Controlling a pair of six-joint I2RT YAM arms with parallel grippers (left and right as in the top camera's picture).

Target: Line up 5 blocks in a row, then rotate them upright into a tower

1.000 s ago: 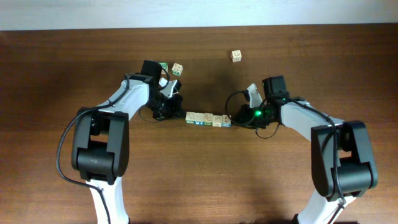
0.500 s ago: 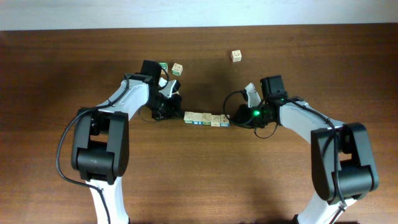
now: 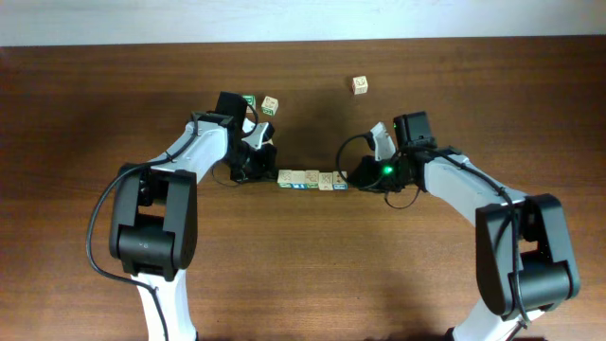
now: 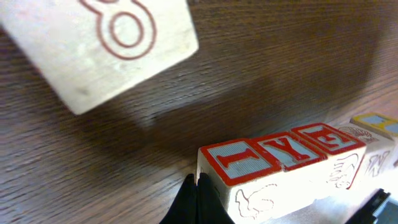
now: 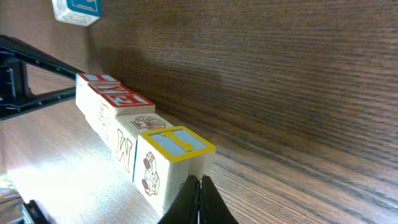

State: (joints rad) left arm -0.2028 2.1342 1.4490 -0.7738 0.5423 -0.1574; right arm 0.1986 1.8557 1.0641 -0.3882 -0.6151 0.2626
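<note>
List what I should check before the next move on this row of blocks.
1. The left gripper has its jaws shut, tip at the I block: ok.
2. The right gripper has its jaws shut, tip at the yellow-framed T block: ok.
3. Five blocks sit side by side in one row: ok.
4. Both tips truly press on the row's ends: cannot tell.
5. The lone block at the far side stands apart from the row: ok.
</note>
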